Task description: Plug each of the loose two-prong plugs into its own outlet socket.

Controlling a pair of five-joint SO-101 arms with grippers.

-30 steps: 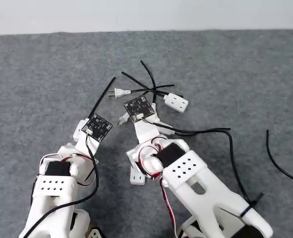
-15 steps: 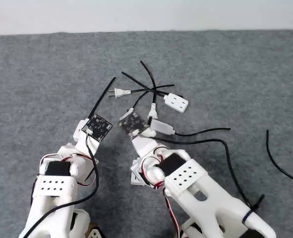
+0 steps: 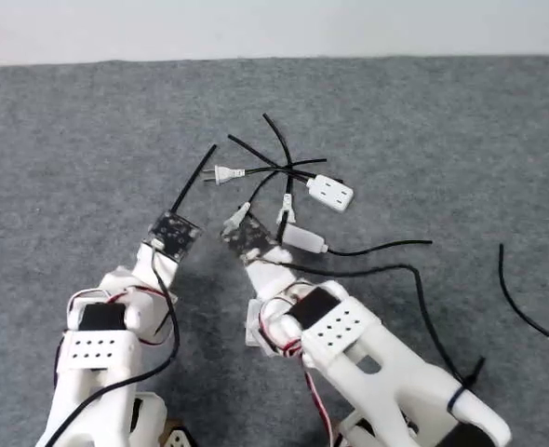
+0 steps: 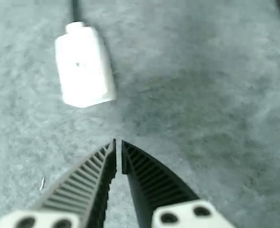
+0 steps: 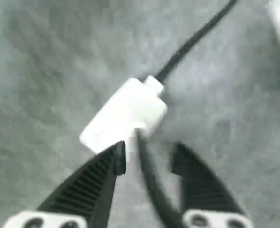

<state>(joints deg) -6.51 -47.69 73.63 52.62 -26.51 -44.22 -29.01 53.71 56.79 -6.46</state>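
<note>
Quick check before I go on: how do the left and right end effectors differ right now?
The left end effector is shut with nothing between its fingers; the right end effector is open with a black cord running between its fingers. The left one has a white block lying apart ahead of it; the right one's fingertip is right at a white connector. Both have dark ribbed fingers and point down at grey carpet.

1. A small white two-prong plug (image 3: 220,173) on a black cord lies flat, unplugged, prongs pointing nine o'clock.
2. A white rectangular outlet socket (image 3: 331,191) lies at its three o'clock, apart.
</note>
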